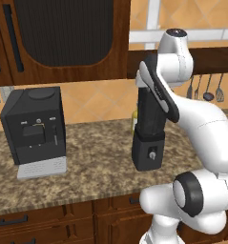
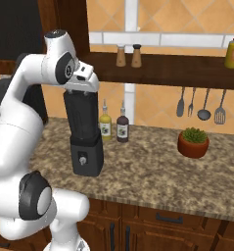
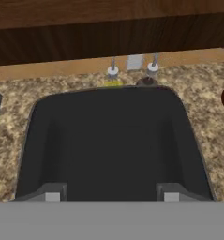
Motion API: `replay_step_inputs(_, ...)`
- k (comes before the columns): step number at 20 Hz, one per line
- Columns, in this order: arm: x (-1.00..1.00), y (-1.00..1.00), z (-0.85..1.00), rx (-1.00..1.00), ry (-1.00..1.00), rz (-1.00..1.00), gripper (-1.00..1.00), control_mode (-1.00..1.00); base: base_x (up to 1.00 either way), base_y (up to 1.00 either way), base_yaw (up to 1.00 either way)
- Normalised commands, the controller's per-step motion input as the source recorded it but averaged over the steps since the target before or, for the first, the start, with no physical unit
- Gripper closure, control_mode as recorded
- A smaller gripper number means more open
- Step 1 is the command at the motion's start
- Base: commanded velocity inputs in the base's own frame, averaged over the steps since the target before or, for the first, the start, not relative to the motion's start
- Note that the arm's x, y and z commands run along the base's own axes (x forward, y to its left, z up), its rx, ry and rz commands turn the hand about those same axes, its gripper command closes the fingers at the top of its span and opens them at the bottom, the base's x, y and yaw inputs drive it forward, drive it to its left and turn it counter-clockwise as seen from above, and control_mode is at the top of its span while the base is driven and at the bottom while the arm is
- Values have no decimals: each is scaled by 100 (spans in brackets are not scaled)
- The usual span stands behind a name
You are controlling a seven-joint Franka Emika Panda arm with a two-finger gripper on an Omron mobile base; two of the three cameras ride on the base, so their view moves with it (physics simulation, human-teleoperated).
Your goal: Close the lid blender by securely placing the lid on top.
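On the speckled stone counter [image 2: 152,166] stands the blender [image 2: 84,132], its dark tapered jar rising from a boxy base with a small silver knob [image 2: 81,161] on the front. Directly above the jar's top the gripper [image 2: 82,89] hangs, pointing straight down, with the white hand just over the rim. From the hand camera, two grey fingertips [image 3: 52,197] rise at the bottom, set wide apart, and between them spreads a dark, squarish, rounded shape [image 3: 113,140] with a raised edge. Whether that shape is the lid or the jar's open mouth cannot be told, so the lid's place is uncertain. The jaws look spread, yet whether they grip anything cannot be told.

Left of the blender, well apart on the same counter, sits a wider black coffee machine [image 1: 34,126] with a grey tray [image 1: 41,167] in front. Just behind and to the right of the blender stand two bottles, one yellowish [image 2: 105,125] and one dark [image 2: 122,126]. Farther right of the blender a green plant in a reddish pot [image 2: 193,142] rests on the counter. Above it, utensils [image 2: 201,105] hang under a dark wooden shelf [image 2: 177,66], which carries two shakers [image 2: 128,56] and a yellow bottle [image 2: 233,53].
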Motion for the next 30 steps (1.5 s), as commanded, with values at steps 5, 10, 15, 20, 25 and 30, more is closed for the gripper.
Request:
replay_step_inputs(5,-46,0,24,0,-6,0,-100,-100,0,0,0)
replay_step_inputs(10,-62,0,31,0,-8,0,-100,-100,0,0,0)
replay_step_inputs(15,-67,-4,25,0,-10,0,-100,-100,0,0,0)
replay_step_inputs(20,-59,-25,-2,1,-5,-2,-100,-100,0,0,0)
replay_step_inputs(25,0,-31,-10,0,0,0,-100,-100,0,0,0)
replay_step_inputs(30,-1,-66,-25,0,0,0,-100,-100,0,0,0)
